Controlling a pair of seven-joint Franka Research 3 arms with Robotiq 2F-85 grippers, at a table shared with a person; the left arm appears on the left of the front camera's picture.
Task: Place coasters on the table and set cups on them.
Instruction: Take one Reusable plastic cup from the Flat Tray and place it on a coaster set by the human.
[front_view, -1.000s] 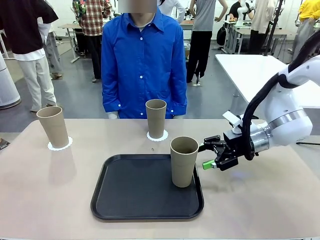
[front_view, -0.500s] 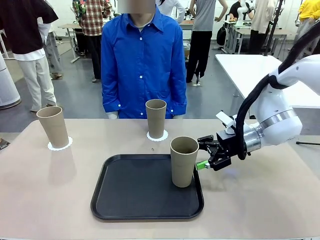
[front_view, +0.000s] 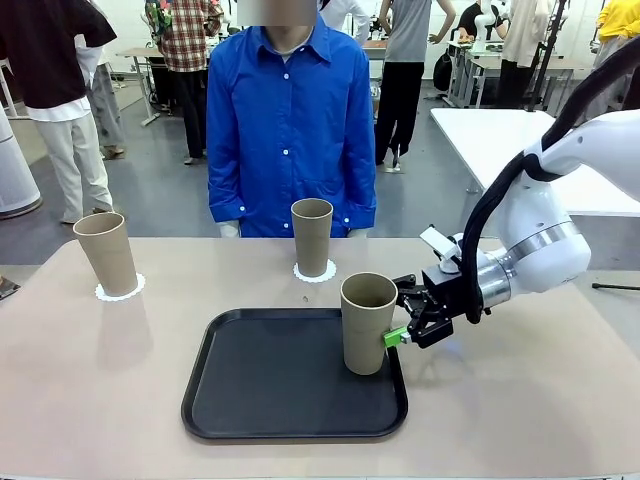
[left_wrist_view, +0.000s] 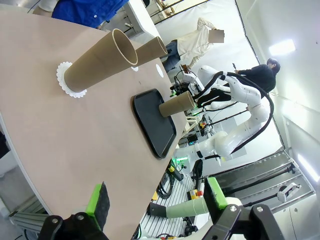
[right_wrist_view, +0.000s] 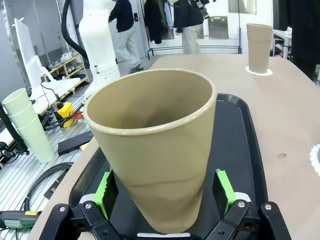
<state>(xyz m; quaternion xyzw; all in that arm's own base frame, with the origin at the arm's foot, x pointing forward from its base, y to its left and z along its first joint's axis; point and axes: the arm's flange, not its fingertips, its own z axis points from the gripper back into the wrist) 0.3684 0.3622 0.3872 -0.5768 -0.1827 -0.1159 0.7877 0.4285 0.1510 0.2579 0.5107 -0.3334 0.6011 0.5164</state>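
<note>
Three tan cups show. One cup stands on a white coaster at the table's far left. A second cup stands on a coaster at the far middle. The third cup stands upright in the black tray's right part. My right gripper is open, its green pads either side of this cup's lower half with small gaps. My left gripper hangs open beyond the table's left end, nothing between its fingers. Another bare coaster seems to lie farther right.
The black tray lies at the front middle of the table. A person in a blue shirt stands at the far edge behind the middle cup. A white table stands at the back right. Pale green cups are stacked off the table.
My right gripper has moved left along the tray's right edge, and its open fingers now reach around the cup on the tray. The cups have not moved.
</note>
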